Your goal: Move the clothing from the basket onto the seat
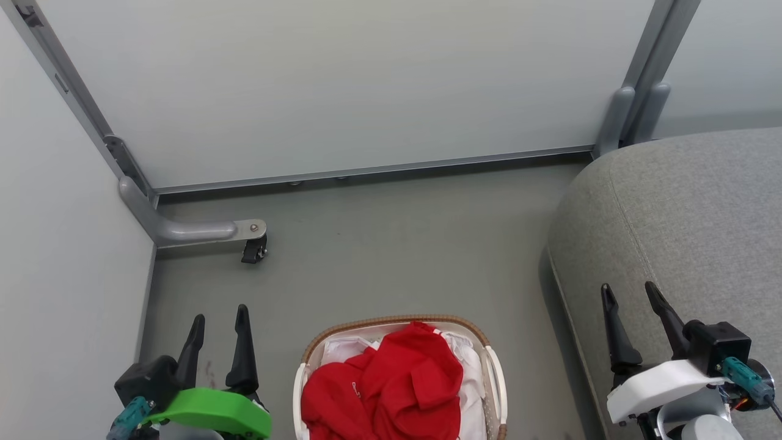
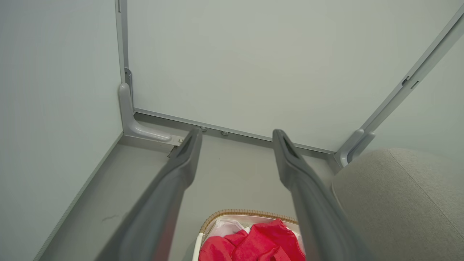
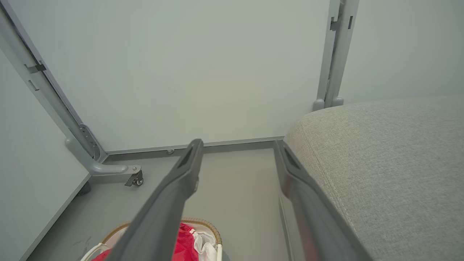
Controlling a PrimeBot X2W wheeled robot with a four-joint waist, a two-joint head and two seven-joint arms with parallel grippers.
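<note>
Clothing (image 1: 391, 385) is lying heaped in the basket (image 1: 397, 319) while left jaws and right jaws are hanging spread, empty, either side of it, seemingly readying a first grab.

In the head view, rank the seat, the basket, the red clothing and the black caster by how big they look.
1. the seat, though the frame cuts it.
2. the basket, cut at the bottom edge.
3. the red clothing inside it, slightly smaller.
4. the black caster, far smallest.
</note>
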